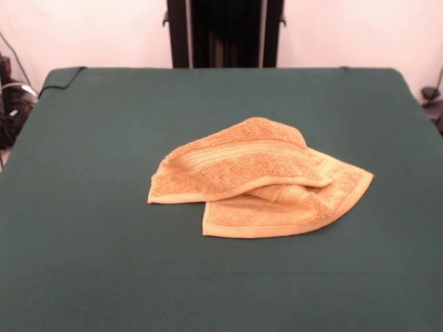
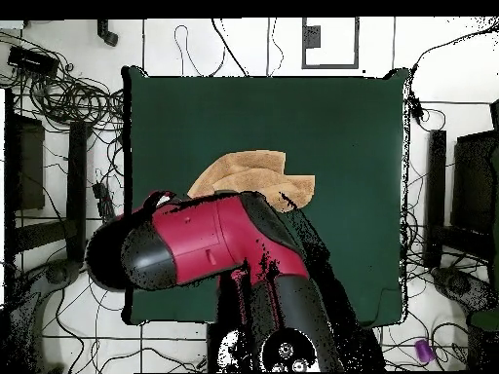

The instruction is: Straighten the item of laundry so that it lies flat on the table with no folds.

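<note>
Towel: folded over itself mid-table, top flap covering lower layer.
Jaws: cannot tell; gripper unseen.
Risk: pinching both layers drags the fold along.

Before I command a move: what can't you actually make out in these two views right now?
- Gripper: not shown in either view. The front view shows only the pedestal at the top edge; overhead, the red and black arm shows no gripper.
- Towel: overhead, the arm covers its side nearer the base; only part shows.
- Towel's lower layers: front view, hidden under the folded-over top layer.
- Care label: not seen in either view.
</note>
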